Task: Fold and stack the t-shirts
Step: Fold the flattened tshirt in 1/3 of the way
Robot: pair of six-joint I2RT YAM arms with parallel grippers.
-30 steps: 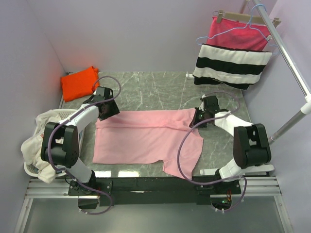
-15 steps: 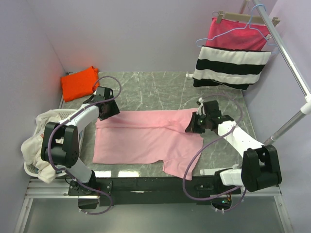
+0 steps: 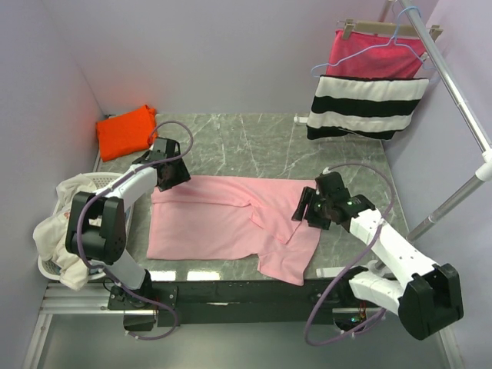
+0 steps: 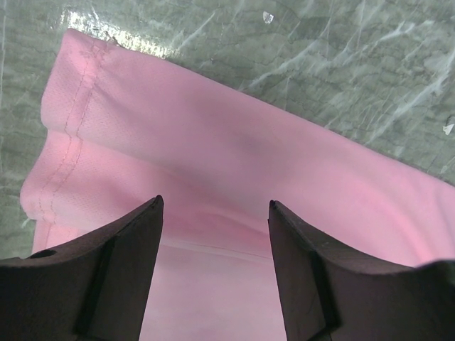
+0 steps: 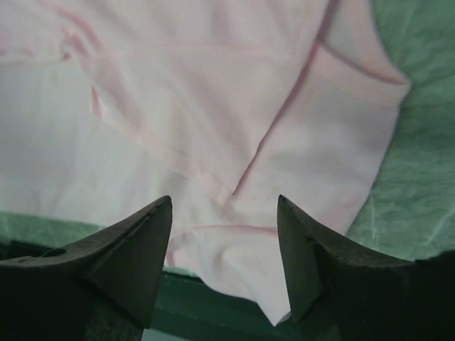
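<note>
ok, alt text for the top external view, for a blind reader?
A pink t-shirt lies partly folded on a grey marbled table, the left gripper at its far-left corner and the right gripper at its right edge. A folded orange t-shirt sits in the far-left corner; a striped cloth hangs far right.

No text, label, brand, number or sign can be read anywhere in any of the three views.

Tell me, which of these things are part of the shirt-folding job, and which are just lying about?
Part of the job: pink t-shirt; orange t-shirt, folded.
Lying about: black-and-white striped cloth; magenta cloth; white basket of pale laundry.
</note>
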